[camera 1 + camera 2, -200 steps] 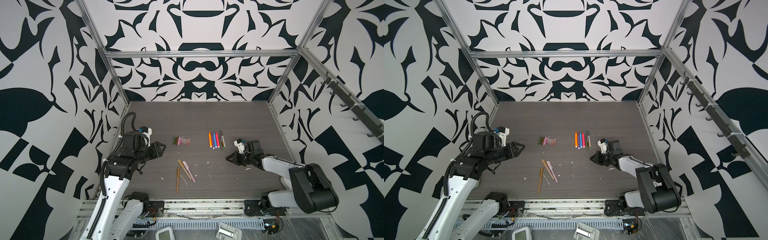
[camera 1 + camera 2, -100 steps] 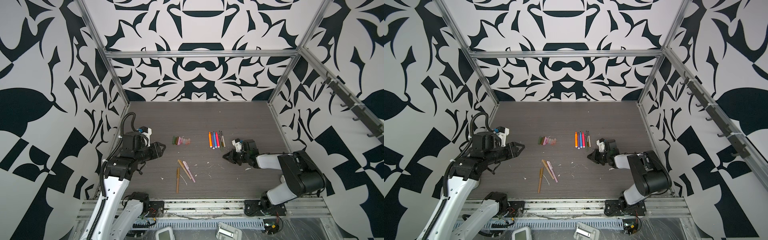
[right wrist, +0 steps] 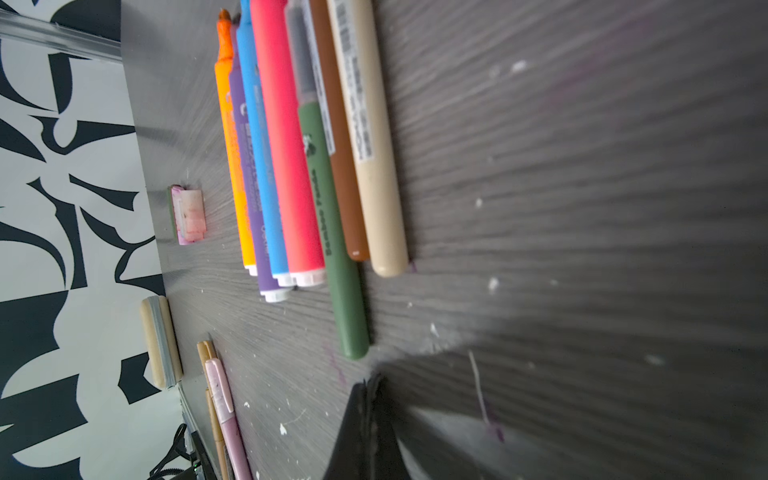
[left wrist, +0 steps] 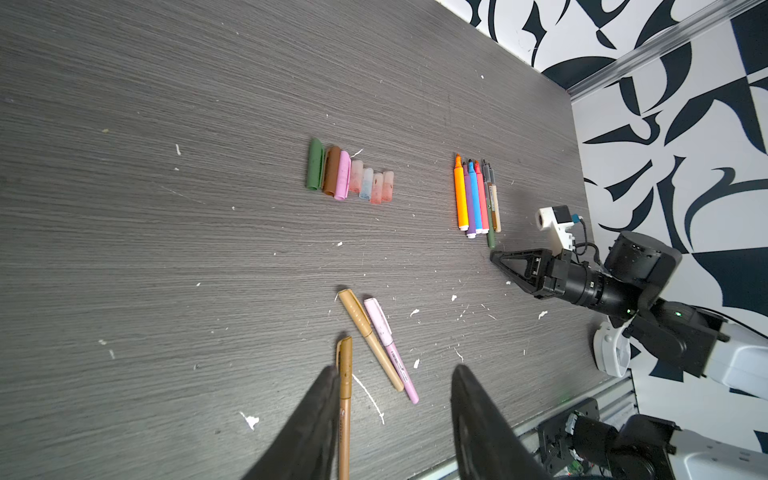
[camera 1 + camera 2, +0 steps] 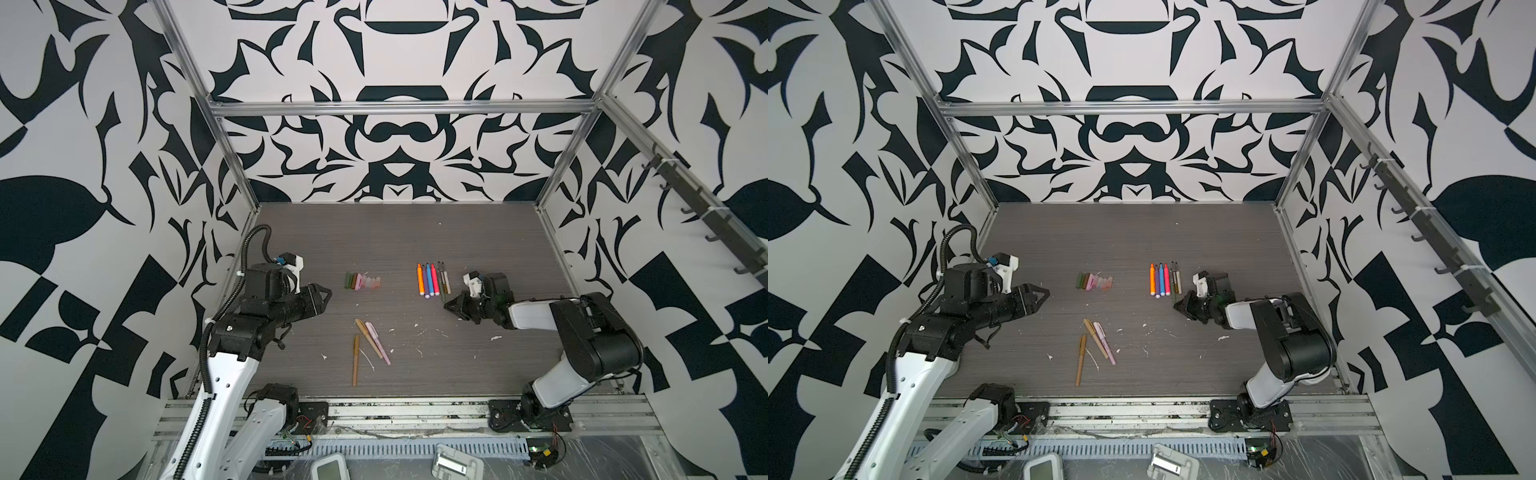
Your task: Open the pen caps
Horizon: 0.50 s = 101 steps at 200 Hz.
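Observation:
Several loose pen caps (image 5: 362,282) (image 5: 1095,281) (image 4: 349,176) (image 3: 189,214) lie in a row at mid-table: olive, brown, pink and translucent pinkish ones. To their right is a row of uncapped pens (image 5: 432,279) (image 5: 1165,279) (image 4: 476,195) (image 3: 291,145). Three capped pens (image 5: 368,345) (image 5: 1096,340) (image 4: 374,340), two tan and one pink, lie nearer the front. My left gripper (image 5: 324,297) (image 5: 1042,296) (image 4: 395,370) hovers open and empty, left of the caps. My right gripper (image 5: 451,305) (image 5: 1179,306) (image 3: 368,382) is shut and empty, low over the table just short of the olive pen's (image 3: 340,249) end.
White flecks and scraps (image 5: 419,332) dot the grey table (image 5: 374,237). Patterned walls close in the left, back and right sides. An aluminium rail (image 5: 415,409) runs along the front edge.
My right gripper, still shut, has slid a little left and back toward the uncapped pens, with its elbow drawing in to the left and back. The left arm has not moved.

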{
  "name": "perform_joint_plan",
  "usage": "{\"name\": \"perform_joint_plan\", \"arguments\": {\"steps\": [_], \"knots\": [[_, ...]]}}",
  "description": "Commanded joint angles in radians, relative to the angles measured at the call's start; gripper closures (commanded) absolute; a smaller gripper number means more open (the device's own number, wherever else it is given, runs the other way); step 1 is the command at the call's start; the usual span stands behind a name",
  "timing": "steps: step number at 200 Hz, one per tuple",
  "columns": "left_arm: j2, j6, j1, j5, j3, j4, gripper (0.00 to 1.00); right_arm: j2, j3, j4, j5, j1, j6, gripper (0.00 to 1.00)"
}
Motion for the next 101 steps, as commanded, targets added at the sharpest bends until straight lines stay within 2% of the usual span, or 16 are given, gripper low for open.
{"name": "perform_joint_plan", "arguments": {"steps": [1,101], "knots": [[-0.006,-0.001,0.000,0.003,-0.011,-0.008,0.53,0.012,0.022,-0.010,0.028,0.003,0.010,1.00],[-0.008,-0.001,0.000,0.003,-0.011,-0.008,0.53,0.048,0.064,-0.019,0.033,0.004,0.006,1.00]]}}
